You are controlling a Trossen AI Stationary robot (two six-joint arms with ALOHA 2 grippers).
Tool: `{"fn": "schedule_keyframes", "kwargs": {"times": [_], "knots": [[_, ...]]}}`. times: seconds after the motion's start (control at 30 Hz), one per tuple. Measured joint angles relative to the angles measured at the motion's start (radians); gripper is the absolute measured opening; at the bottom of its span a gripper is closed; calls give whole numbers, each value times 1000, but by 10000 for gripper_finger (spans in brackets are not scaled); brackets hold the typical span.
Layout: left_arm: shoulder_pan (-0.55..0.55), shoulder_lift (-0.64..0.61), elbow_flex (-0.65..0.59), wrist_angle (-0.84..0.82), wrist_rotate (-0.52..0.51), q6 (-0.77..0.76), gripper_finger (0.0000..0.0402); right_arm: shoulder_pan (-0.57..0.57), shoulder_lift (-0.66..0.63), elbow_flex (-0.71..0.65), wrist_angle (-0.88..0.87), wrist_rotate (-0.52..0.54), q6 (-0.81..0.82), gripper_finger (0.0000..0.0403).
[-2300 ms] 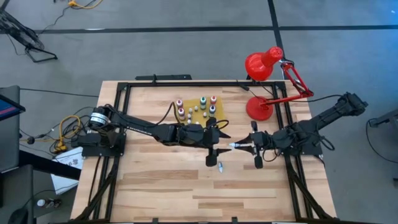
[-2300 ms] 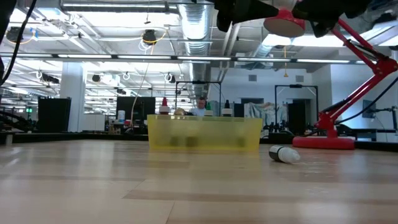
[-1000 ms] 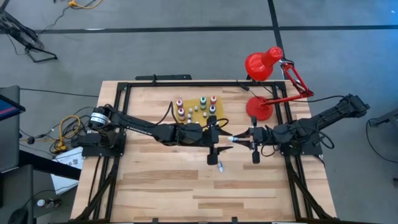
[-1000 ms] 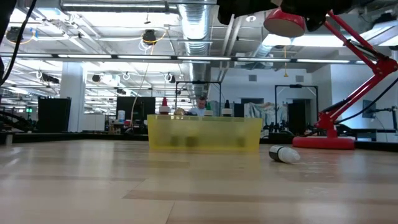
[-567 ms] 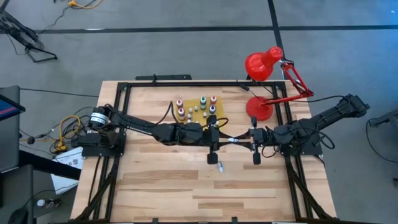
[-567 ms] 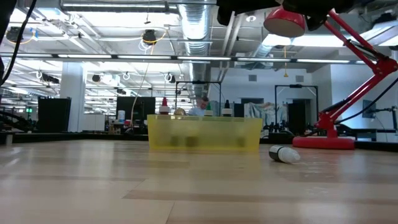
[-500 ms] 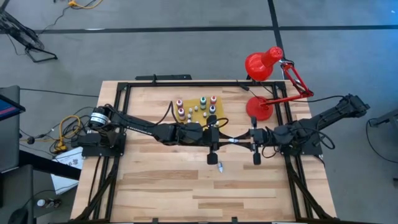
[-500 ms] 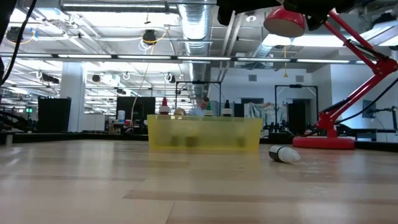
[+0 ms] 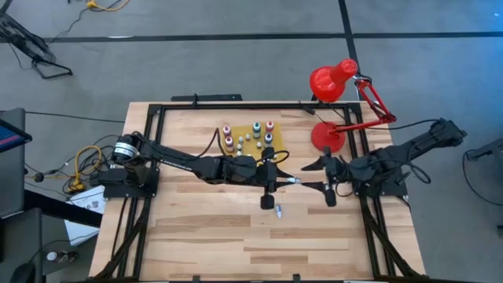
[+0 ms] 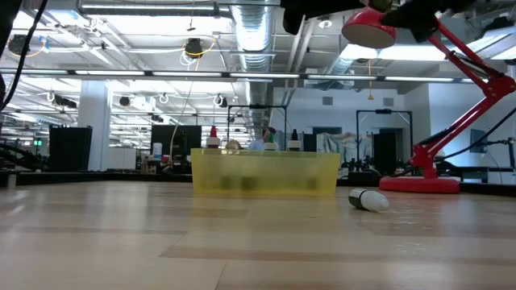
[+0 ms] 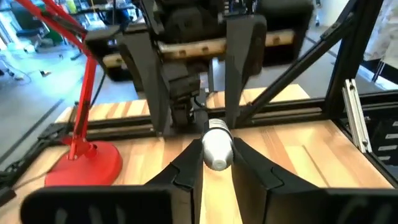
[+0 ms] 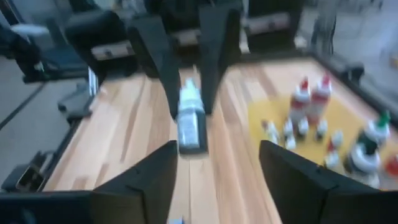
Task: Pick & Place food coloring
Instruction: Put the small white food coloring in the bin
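Note:
A small whitish food coloring bottle (image 9: pixel 291 181) hangs level above the table's middle, with my left gripper (image 9: pixel 281 181) shut on it. My right gripper (image 9: pixel 313 178) stands open just to the bottle's right, its fingers (image 11: pixel 239 68) spread on either side and clear of the bottle. Another whitish bottle (image 9: pixel 277 209) lies on its side on the wood a little nearer; the low view shows this lying bottle (image 10: pixel 369 200) too. Several more bottles (image 9: pixel 247 135) stand upright on the yellow mat (image 9: pixel 259 145) behind. My left gripper pinches the bottle between its two fingertips (image 11: pixel 194 158), on the end (image 11: pixel 216 158) that faces the table's left. The fingers come level from the table's left, along the bottle. The bottle (image 12: pixel 189 124) sticks out level toward the right gripper, lifted clear of the table.
A red desk lamp stands with its base (image 9: pixel 326 137) at the far right, its arm reaching over the table's edge. A black metal frame (image 9: pixel 236 104) runs around the tabletop. Bare wood (image 9: pixel 251 244) lies toward the near edge.
The bottle has passed from my right gripper to my left. The right gripper, shut on it a second ago, has opened and drawn back a little toward the table's right edge. The bottle has stayed level above the table.

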State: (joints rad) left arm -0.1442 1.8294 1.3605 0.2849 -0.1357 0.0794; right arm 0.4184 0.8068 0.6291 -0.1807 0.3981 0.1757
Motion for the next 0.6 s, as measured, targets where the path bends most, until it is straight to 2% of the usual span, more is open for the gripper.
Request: {"fn": "schedule_keyframes", "kwargs": {"times": [0.1,0.23,0.33,0.6], "knots": [[19,0,0,-63,-7,-26,53,10,-21,55,-182,-1,98,240],[70,0,0,-230,-99,-117,54,31,-33,80,-322,-4,194,244],[127,0,0,-389,-135,-203,56,49,-36,80,-390,-5,247,240],[297,0,-1,-728,-130,-408,57,76,-35,80,-526,-7,377,229]]}}
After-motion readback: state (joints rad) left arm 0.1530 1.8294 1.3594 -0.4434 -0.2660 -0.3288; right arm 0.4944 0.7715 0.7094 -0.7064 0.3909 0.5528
